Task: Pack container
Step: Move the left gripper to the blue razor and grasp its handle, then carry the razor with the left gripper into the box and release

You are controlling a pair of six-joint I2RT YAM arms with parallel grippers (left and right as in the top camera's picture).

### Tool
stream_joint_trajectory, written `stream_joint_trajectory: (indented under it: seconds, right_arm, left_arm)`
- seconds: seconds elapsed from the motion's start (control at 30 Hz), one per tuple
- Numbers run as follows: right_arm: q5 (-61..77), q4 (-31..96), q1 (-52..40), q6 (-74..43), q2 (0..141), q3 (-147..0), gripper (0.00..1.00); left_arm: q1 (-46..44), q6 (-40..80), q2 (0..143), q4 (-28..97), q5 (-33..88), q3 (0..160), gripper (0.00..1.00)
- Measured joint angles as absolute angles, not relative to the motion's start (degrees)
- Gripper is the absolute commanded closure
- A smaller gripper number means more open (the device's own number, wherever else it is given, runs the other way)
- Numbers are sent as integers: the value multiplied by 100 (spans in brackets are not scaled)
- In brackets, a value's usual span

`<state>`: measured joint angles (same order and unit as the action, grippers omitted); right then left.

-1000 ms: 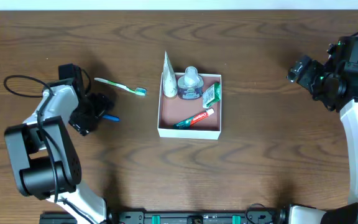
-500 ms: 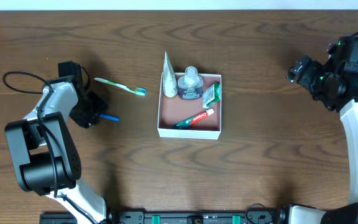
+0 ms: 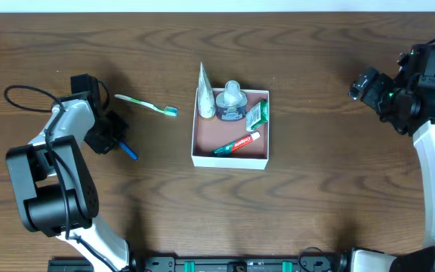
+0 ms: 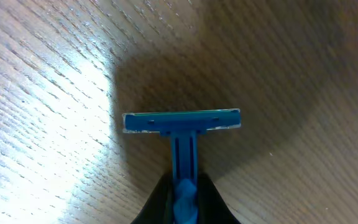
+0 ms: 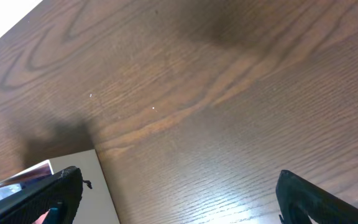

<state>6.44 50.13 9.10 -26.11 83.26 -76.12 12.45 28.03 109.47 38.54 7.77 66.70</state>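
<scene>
A blue razor (image 4: pixel 182 122) lies low over the wood with its head away from the camera, and my left gripper (image 4: pixel 184 202) is shut on its handle. From overhead the razor (image 3: pixel 129 152) sticks out down-right of the left gripper (image 3: pixel 114 139), well left of the container (image 3: pixel 229 159). The container is a white-walled square box with a pink floor, holding a white tube (image 3: pixel 205 95), a clear bottle (image 3: pixel 231 101), a green packet (image 3: pixel 256 115) and a red toothpaste tube (image 3: pixel 237 143). At the far right my right gripper (image 3: pixel 366 85) hovers open, with nothing between its fingers (image 5: pixel 64 190).
A green and white toothbrush (image 3: pixel 146 105) lies on the table between the left arm and the container. A black cable (image 3: pixel 23 96) loops at the far left. One white corner of the container (image 5: pixel 95 186) shows in the right wrist view.
My left gripper has shut on the razor's handle. The razor has swung from pointing right to pointing down-right. The right arm has not moved.
</scene>
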Motion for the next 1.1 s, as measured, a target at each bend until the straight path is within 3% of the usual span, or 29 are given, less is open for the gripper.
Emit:
stream_joint_trajectory:
  seconds: [0.33,0.6,0.87,1.1]
  right_arm:
    - [644,5013,910,-2611,8326,-7612,1]
    - [644,5013,910,-2611,8326,-7612,1]
    - [644,5011,910,-2611,8326,-7612,1]
    - [644,5013,910,-2611,8326,-7612,1]
  left_arm:
    - [1240,2156,10785,4425,1398,6864,94]
    - [808,963,9067,4668,1756,7566,94]
    - [-956,-600,7227,4213,1820,7634,93]
    - [-2397,-2287,6978,4025,1835,7634,94]
